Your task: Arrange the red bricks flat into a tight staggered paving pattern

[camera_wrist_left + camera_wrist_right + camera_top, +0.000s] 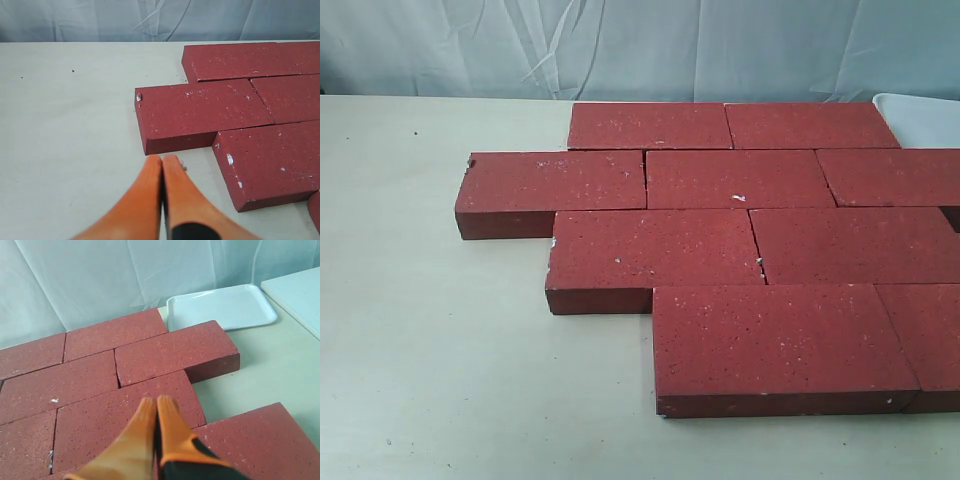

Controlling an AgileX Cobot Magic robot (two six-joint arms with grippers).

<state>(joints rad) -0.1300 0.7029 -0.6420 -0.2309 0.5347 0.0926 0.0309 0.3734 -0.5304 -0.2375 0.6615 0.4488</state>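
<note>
Bricks: nine dark-red rectangular paving bricks (740, 240) with gritty, white-speckled faces lie flat on the pale counter (430, 350), toward the right side of the exterior view.
Pattern: four rows, each one offset sideways against the next. There are two bricks at the back, three in the second row, two in the third and two at the front. Neighbours lie edge to edge with only thin joints.
Frame edge: the right ends of the second and front rows are cut off in the exterior view.
Chips: some corners show small white chips.
Left claw: the left claw (162, 160) has its two orange fingers pressed together and holds nothing. It is above bare counter, near the step between the second and third rows.
Right claw: the right claw (156, 402) is also closed and empty, above the top faces of the bricks. It does not touch them.
Tray: a white plastic tray (220, 307) sits just beside the back rows.
Backdrop: pale blue cloth (620, 45).
</note>
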